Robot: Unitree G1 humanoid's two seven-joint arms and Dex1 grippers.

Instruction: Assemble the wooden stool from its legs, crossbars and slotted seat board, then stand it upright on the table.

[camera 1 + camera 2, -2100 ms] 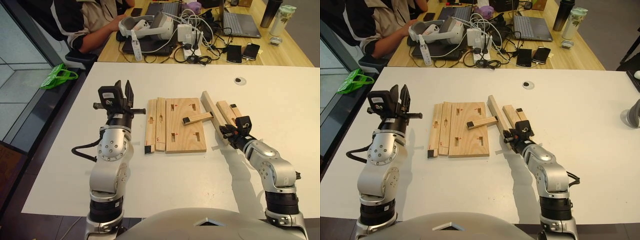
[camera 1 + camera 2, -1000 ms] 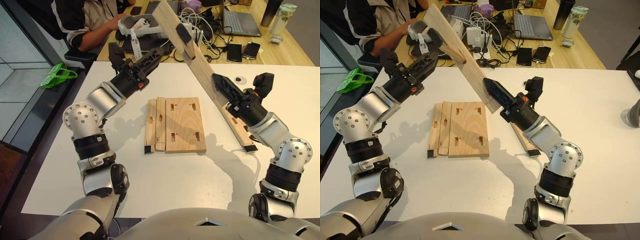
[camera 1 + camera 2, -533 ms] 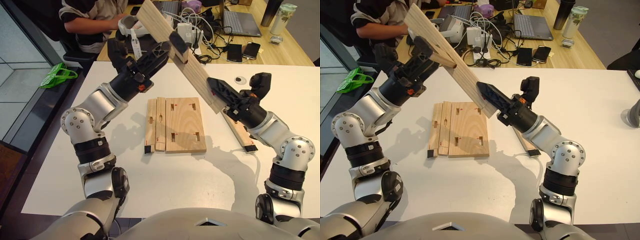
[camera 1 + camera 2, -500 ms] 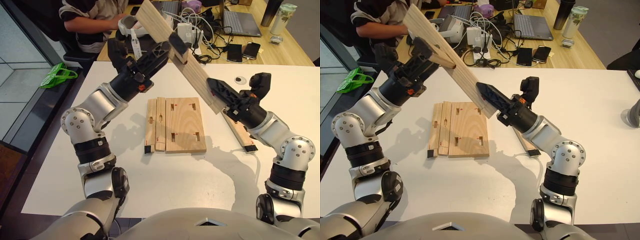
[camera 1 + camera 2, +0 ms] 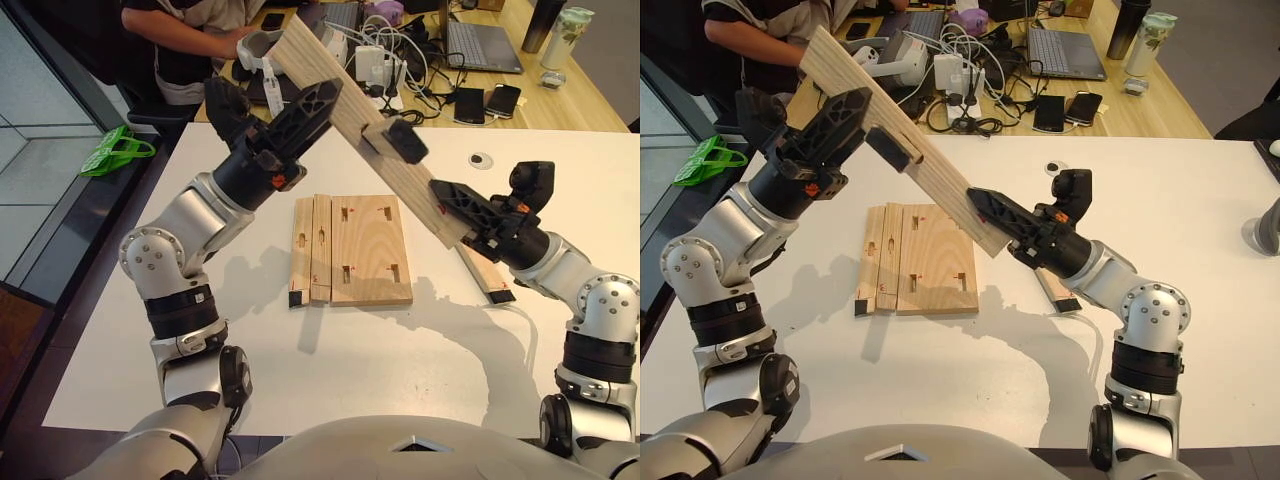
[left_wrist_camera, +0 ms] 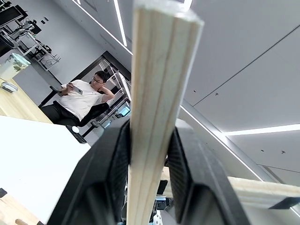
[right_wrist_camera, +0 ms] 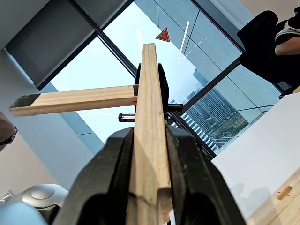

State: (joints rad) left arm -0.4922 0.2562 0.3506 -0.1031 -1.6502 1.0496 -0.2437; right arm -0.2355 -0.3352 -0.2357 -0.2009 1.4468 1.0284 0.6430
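Leg (image 5: pixel 940 185) w/ crossbar (image 5: pixel 890 148) plugged in hangs tilted above the seat board (image 5: pixel 370 250) lying on the bench (image 5: pixel 300 370), left end effector (image 5: pixel 845 105) clenched on its upper end, right end effector (image 5: pixel 988 215) on the lower, prob. so two-point hold steadies alignment.

Raised leg (image 5: pixel 405 172) spans both grippers: left gripper (image 5: pixel 325 95) is clamped near its upper end, right gripper (image 5: pixel 450 205) at its lower end. Crossbar (image 5: pixel 393 138) juts out about midway between them. Seat board (image 5: pixel 370 250) lies flat on the table (image 5: pixel 300 370) under that span, left of the right gripper. Two legs (image 5: pixel 310 250) lie just beside its left edge, below the left gripper. Another wooden piece (image 5: pixel 490 278) lies under the right gripper.
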